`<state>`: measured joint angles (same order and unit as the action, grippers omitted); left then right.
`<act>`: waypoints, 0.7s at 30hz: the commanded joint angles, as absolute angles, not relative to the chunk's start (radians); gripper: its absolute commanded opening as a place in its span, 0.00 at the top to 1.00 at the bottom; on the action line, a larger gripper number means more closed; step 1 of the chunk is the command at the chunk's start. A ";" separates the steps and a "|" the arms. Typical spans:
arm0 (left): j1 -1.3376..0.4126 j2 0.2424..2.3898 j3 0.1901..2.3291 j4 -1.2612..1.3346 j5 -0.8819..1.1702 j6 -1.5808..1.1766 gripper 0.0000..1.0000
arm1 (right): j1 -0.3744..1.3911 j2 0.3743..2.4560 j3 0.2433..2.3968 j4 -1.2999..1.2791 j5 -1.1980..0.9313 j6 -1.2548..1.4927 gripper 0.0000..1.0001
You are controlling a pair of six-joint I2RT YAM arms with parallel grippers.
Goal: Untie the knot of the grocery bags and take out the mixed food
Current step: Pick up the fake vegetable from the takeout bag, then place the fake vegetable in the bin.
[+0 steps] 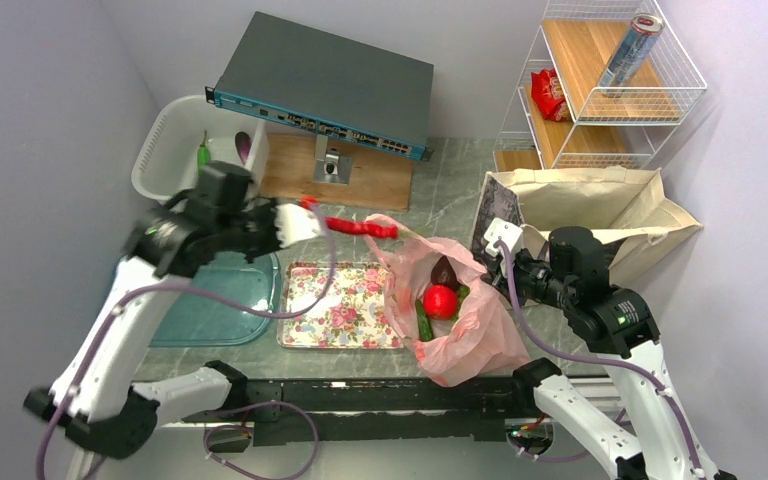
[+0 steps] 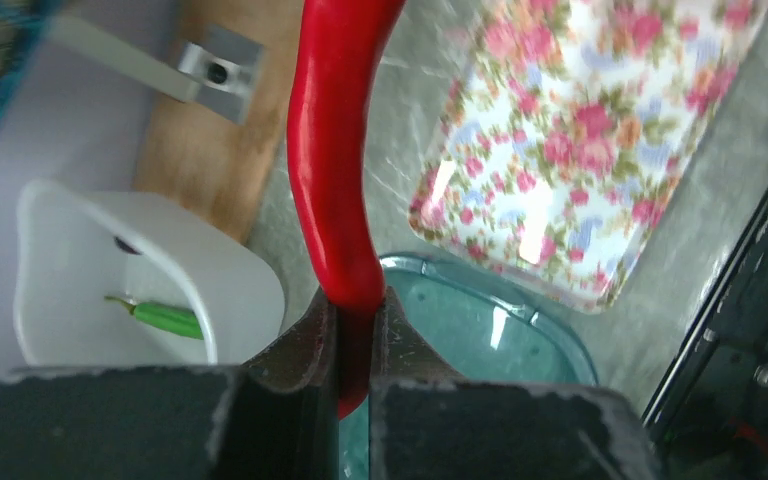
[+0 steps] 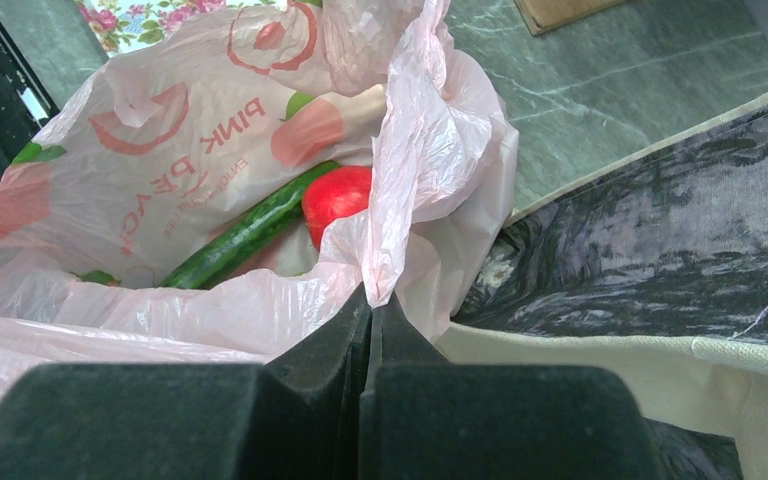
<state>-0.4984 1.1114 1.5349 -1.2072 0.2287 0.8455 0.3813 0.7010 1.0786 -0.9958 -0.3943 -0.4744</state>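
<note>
The pink plastic bag [image 1: 460, 320] stands open at the middle right, with no knot showing. Inside lie a red apple [image 1: 440, 301], a long green vegetable [image 1: 424, 322] and a dark avocado [image 1: 446, 270]. In the right wrist view the apple [image 3: 338, 196] and the green vegetable [image 3: 245, 228] show inside the bag [image 3: 160, 150]. My right gripper [image 3: 370, 305] is shut on the bag's rim. My left gripper [image 2: 352, 330] is shut on a long red pepper [image 2: 332, 170] and holds it above the table, left of the bag [image 1: 360, 226]. The beige canvas tote [image 1: 600, 205] lies behind the bag.
A floral tray [image 1: 340, 305] lies left of the bag, a teal glass dish [image 1: 210, 310] beyond it. A white basket [image 1: 175, 140] at back left holds a green pepper [image 1: 203, 153] and an eggplant [image 1: 243, 147]. A wire shelf [image 1: 610, 90] holds a can and a red packet.
</note>
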 commanded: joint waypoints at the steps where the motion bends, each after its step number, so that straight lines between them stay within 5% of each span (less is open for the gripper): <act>1: -0.344 0.981 1.577 -1.104 0.498 0.647 1.00 | 0.381 0.711 1.084 -0.994 -0.408 -0.477 1.00; 5: -0.139 1.016 1.671 -1.063 0.564 0.401 1.00 | 0.381 0.726 1.086 -0.994 -0.415 -0.475 1.00; 11: 0.410 1.151 1.780 -0.929 0.753 0.027 1.00 | 0.382 0.750 1.105 -0.998 -0.417 -0.486 1.00; 21: 0.549 1.614 1.962 -0.957 0.338 0.125 1.00 | 0.381 0.781 1.119 -0.986 -0.409 -0.482 1.00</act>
